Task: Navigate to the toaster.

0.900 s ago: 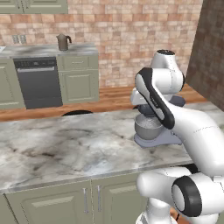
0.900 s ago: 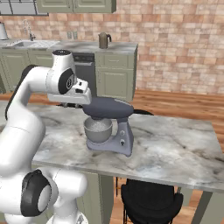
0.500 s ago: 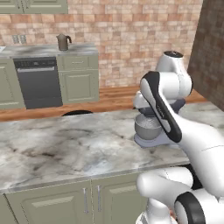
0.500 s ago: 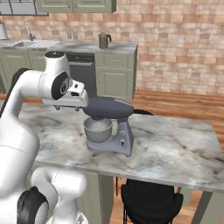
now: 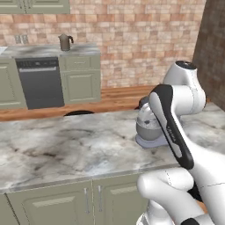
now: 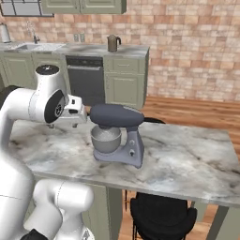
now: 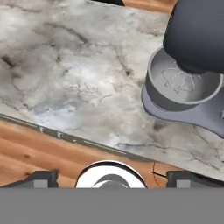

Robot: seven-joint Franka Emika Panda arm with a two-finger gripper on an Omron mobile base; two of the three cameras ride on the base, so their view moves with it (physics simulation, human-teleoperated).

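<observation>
Toaster: none of the visible surfaces shows a small silver-grey two-slot box, so I cannot tell where it stands. As landmark, a dark grey stand mixer with a metal bowl [image 6: 116,133] [image 5: 149,127] [image 7: 188,83] sits on the grey-veined marble island counter [image 6: 187,164] [image 5: 66,145] [image 7: 74,74], near its robot-side edge. Beyond the mixer, a strip of wooden floor [image 6: 197,110] [image 5: 114,96] separates the island from the back run of sage-green cabinets [image 6: 124,84]. Behind the mixer on that run stand a dark dishwasher [image 6: 84,79] [image 5: 41,81] and a small dark kettle [image 6: 112,43] [image 5: 65,42]. A black round stool [image 6: 161,215] tucks under the island's edge, below the mixer. The two-finger gripper [image 7: 111,177] hangs just off the counter's edge, fingertips [image 7: 41,178] spread wide apart, holding nothing.
</observation>
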